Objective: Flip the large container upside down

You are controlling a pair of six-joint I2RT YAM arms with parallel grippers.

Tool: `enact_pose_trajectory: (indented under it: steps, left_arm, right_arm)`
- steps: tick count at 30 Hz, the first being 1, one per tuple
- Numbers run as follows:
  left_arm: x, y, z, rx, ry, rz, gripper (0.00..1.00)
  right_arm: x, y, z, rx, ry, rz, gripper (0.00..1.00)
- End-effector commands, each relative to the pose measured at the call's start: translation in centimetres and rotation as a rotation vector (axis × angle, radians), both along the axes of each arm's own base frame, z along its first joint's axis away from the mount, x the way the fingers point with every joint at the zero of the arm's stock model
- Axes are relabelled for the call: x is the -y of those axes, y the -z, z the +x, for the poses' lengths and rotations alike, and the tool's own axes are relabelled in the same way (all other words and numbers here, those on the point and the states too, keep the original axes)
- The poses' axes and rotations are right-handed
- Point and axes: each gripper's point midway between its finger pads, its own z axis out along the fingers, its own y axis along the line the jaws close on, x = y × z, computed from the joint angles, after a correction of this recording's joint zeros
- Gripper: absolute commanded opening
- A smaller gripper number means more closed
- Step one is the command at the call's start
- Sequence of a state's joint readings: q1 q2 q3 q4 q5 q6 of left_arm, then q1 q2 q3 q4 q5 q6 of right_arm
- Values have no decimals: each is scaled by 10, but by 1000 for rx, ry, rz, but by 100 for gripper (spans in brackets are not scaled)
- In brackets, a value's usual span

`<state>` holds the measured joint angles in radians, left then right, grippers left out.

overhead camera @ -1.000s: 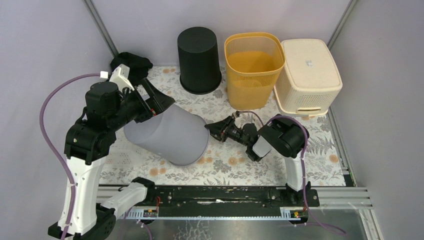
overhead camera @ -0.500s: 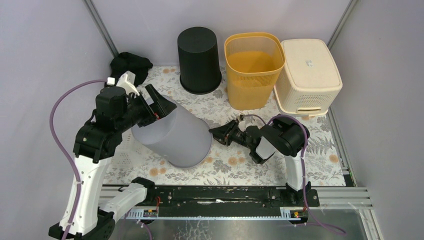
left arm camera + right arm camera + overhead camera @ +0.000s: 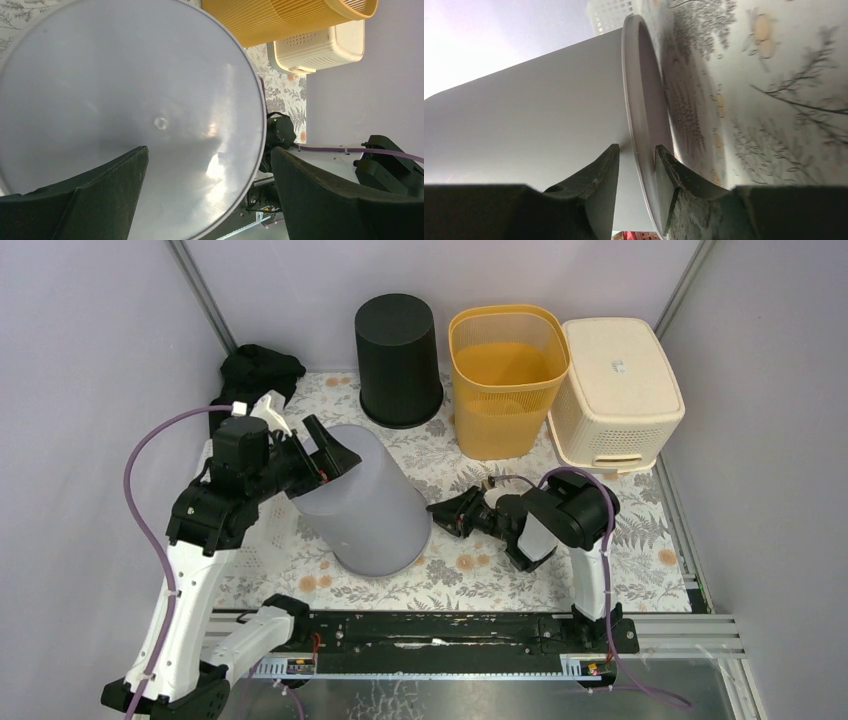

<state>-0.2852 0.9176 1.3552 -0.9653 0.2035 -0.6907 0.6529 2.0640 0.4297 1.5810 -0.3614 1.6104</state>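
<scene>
The large grey container (image 3: 365,505) stands tilted on the floral mat (image 3: 470,575), closed base up and to the left, open rim low at the right. My left gripper (image 3: 320,455) is open, with its wide jaws against the base; that base fills the left wrist view (image 3: 125,100) between the jaws (image 3: 209,149). My right gripper (image 3: 447,516) is at the rim low on the right. In the right wrist view its jaws (image 3: 637,147) straddle the rim (image 3: 636,100), one finger on the outer wall and one inside.
An upside-down black bin (image 3: 398,360), an orange basket (image 3: 507,375) and an upside-down cream basket (image 3: 617,390) stand along the back. A black cloth (image 3: 260,368) lies at the back left. The metal rail (image 3: 430,630) runs along the front edge.
The container has come down as a whole, its base sinking and shifting slightly right. My left gripper moved down and slightly right with the base. My right gripper shifted slightly right and down with the rim.
</scene>
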Motion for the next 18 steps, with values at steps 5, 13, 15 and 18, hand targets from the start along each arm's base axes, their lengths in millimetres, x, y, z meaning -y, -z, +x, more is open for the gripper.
enact_pose_trajectory:
  steps: [5,13,15,18]
  left_arm:
    - [7,0,7,42,17,-44,100]
    - [8,1,9,43,20,-42,100]
    - [7,0,9,52,22,-37,100]
    - [6,-3,8,70,24,-29,100]
  right_arm:
    - [9,14,-2,24,-38,-114,40]
    - [25,31,1,3,-65,-297,40]
    - [29,31,2,13,-83,-370,42]
    - [34,27,7,39,-111,-489,46]
